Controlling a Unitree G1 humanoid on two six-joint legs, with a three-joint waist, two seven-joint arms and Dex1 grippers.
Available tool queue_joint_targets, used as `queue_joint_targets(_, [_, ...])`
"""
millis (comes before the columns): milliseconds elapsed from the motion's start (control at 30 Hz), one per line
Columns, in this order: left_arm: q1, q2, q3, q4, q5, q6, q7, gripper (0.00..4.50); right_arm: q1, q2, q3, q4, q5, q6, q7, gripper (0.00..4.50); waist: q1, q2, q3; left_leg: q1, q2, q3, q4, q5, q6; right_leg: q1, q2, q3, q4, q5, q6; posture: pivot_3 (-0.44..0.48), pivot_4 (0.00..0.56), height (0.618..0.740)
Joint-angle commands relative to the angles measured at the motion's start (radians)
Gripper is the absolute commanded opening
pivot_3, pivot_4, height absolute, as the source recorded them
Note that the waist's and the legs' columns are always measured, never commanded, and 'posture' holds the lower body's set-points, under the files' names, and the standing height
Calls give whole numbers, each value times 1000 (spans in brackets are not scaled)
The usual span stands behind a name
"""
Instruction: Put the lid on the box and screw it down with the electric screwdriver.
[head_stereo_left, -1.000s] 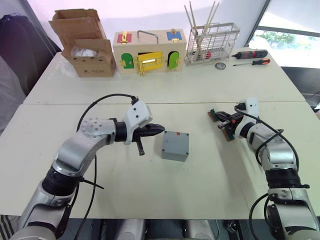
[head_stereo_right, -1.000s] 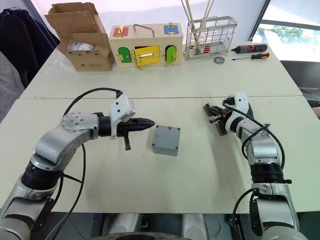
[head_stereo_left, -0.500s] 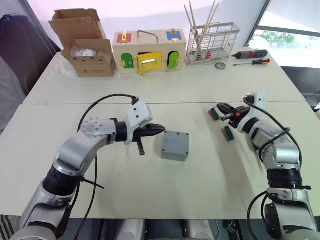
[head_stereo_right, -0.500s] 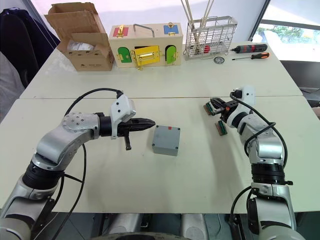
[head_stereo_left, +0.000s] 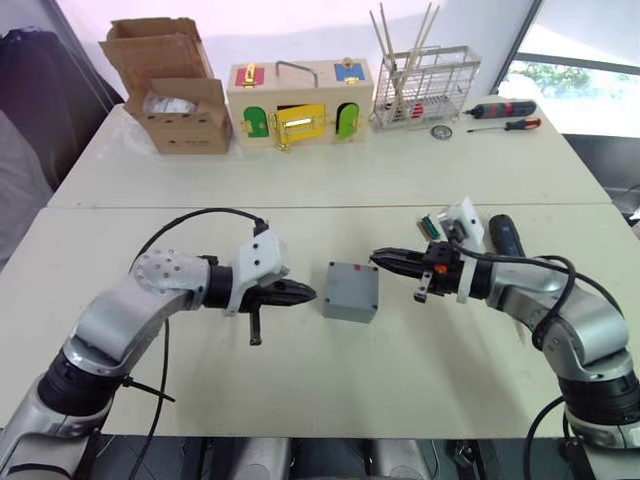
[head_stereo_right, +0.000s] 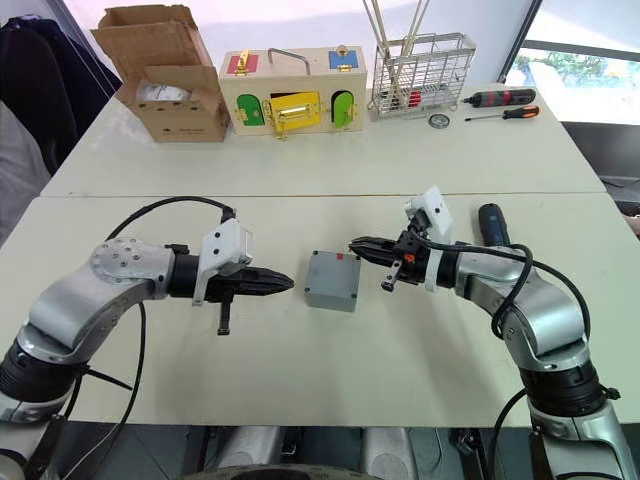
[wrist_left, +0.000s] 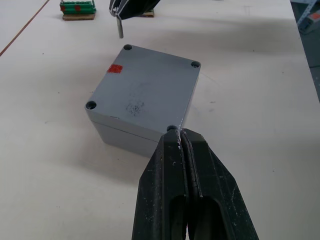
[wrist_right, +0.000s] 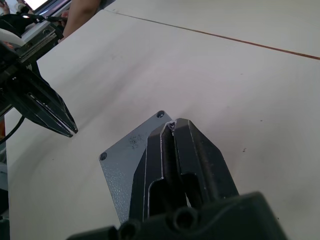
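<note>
Pale tabletop (head_stereo_left: 300, 390), two tables butted together, seam running across the middle of the head view. Along the upper edge: cardboard carton (head_stereo_left: 172, 90) at upper left, wooden latch box (head_stereo_left: 298, 102) beside it, wire rack (head_stereo_left: 424, 88) right of that, two hand screwdrivers (head_stereo_left: 505, 115) at upper right.

At the centre of the frame, the box (head_stereo_left: 348, 308), with the lid (wrist_left: 150, 85) seemingly seated flush on top, red mark near one corner, four dark screw holes at the corners. Cannot tell whether screws sit in them.

Left of the box, left gripper (head_stereo_left: 308, 294), fingers pressed together, holding nothing, tips just beside the box's near corner. Right of the box, right gripper (head_stereo_left: 378, 257), likewise closed and empty, tips just above the box's upper right corner.

Right of centre, behind the right forearm, the electric screwdriver (head_stereo_right: 493, 224), lying flat on the table, untouched, with a small green connector block (head_stereo_left: 430, 225) near it.

Step in hand, by judgement: check and square the lid before fetching the tool. Nudge gently from both sides so the box does not slide or twist. Line lid holes up with the box corners. Then open the right fingers, reach back for the tool, grip it on the thick body, and brace the box with the left while driving.
</note>
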Motion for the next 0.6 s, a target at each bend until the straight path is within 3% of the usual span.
queue_joint_targets(33, [2,1,35,-36,-19,6,14,0,6,2,-4,-15,-6,-25,-1,57,1,0,0,0,0,0,0,0,0,0,0,0,0,0,0,0,150,730])
queue_joint_targets(600, [4,3,25,-42,-33,9,30,0,29,-22,-24,30,-34,-44,6,57,0,0,0,0,0,0,0,0,0,0,0,0,0,0,0,0,150,730])
